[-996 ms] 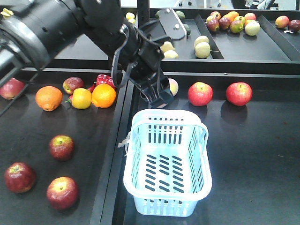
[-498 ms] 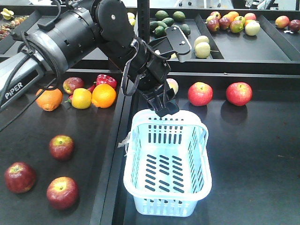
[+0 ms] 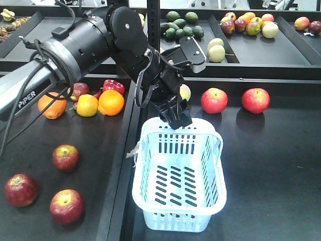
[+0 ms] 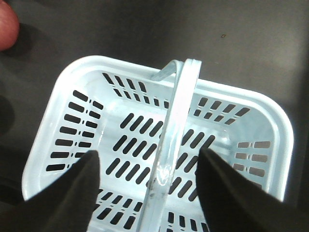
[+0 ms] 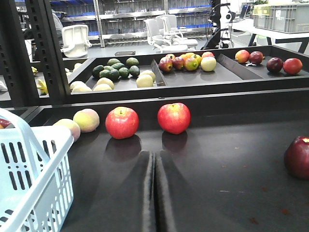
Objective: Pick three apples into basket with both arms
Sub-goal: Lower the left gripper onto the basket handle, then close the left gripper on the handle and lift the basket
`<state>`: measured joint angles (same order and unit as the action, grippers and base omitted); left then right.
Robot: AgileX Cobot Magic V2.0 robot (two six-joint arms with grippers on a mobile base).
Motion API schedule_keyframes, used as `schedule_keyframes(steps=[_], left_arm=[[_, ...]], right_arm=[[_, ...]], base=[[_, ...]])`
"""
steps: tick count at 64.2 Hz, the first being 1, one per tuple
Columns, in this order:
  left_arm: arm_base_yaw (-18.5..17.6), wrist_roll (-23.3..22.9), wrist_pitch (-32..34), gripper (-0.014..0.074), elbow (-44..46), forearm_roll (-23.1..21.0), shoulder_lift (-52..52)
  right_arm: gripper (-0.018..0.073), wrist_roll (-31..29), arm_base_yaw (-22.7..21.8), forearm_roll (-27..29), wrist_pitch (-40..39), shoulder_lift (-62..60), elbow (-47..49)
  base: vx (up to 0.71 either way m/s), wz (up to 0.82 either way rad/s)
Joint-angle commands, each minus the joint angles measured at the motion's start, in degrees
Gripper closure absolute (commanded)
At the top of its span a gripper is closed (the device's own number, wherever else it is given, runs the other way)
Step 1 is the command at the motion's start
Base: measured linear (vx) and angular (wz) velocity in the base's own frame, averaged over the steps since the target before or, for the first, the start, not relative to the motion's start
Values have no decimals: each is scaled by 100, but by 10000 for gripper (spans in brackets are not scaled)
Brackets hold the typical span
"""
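Directly below the spread left claw point(image 3: 176, 118) sits the basket point(image 3: 175, 221); right claw point(image 5: 154, 157) clenched.

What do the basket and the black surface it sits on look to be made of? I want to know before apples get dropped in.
The basket looks like thin moulded plastic, pale blue and fairly glossy: it has slotted walls, and light glints along its handle. The surface looks like a matte black sheet with a dull sheen and no grain. It could be rubber or coated board, and I cannot tell which.
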<state>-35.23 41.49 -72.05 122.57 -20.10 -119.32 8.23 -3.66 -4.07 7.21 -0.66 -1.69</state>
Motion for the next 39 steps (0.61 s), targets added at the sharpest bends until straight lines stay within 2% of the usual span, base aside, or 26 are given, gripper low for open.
schedule_keyframes(steps=[1, 23, 39], left_arm=[[-17, -203, 8, 181, 156, -225, 325], [-17, -397, 8, 181, 32, -332, 325], [-17, -257, 8, 181, -401, -352, 325]], right_arm=[[563, -54, -32, -17, -427, -44, -53], [563, -54, -32, -17, -427, -44, -53], [563, -54, -32, -17, -427, -44, -53]], base=[[0, 0], [0, 0], [0, 0]])
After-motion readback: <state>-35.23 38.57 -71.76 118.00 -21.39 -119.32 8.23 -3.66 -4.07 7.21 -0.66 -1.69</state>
